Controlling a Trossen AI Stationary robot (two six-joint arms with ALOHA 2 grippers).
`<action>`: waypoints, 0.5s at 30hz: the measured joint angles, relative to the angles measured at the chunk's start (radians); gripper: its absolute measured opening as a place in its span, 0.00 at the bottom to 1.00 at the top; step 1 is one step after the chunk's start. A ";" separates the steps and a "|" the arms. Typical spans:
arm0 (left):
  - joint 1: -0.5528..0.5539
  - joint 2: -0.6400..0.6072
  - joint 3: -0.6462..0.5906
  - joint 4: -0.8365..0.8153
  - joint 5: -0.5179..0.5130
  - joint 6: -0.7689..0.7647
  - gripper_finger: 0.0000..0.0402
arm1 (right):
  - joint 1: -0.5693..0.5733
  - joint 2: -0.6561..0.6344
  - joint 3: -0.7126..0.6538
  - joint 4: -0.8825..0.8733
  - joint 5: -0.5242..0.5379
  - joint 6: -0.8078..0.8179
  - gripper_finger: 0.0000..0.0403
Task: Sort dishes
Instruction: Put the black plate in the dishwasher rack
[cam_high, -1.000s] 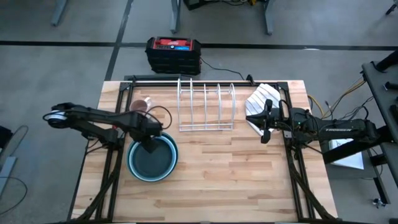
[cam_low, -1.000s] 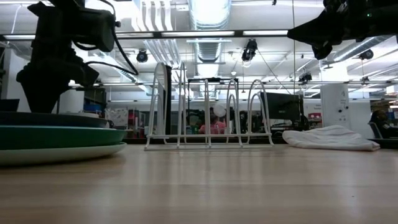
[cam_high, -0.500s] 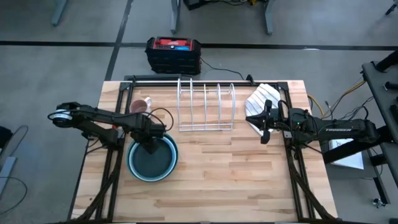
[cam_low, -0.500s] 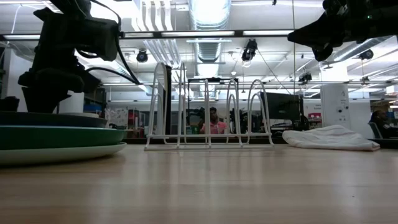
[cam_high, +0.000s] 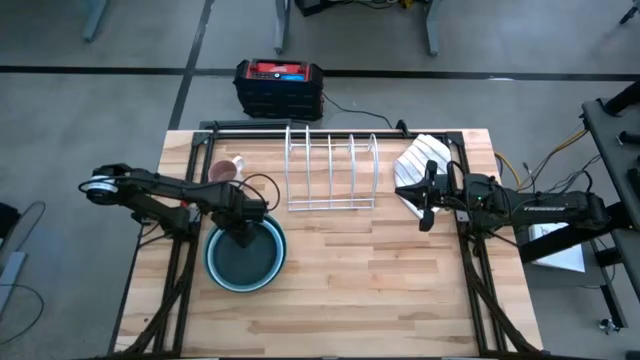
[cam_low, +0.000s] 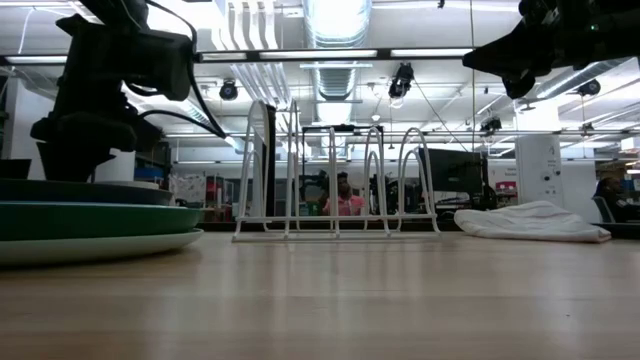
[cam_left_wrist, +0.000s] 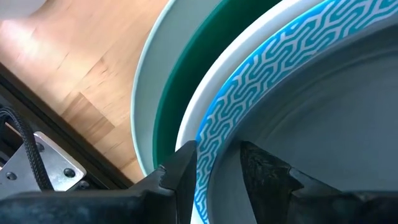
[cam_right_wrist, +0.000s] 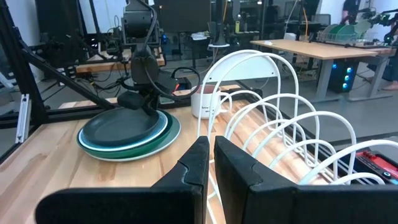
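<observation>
Left gripper is down at the stack's far edge, fingers partly parted astride the blue-patterned plate's rim, not yet clamped. Best close squarely, then lift only the top dishes. Right gripper waits shut, empty, above the cloth.

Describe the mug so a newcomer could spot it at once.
Start at the white wire rack at the table's back edge. Just left of it, behind the stack of dishes under the left gripper, stands the mug. It is the only small, pinkish, handled cup; its neighbours are wide, flat plates.
</observation>
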 joint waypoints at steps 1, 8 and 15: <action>0.000 0.000 0.000 0.000 0.000 0.000 0.28 | 0.000 0.000 0.000 0.000 0.000 -0.001 0.05; 0.000 0.000 0.000 0.001 0.000 0.000 0.28 | 0.000 0.000 0.000 0.000 0.000 -0.004 0.05; 0.000 0.000 0.000 0.002 0.002 -0.001 0.17 | 0.000 0.000 0.000 0.000 0.000 -0.005 0.05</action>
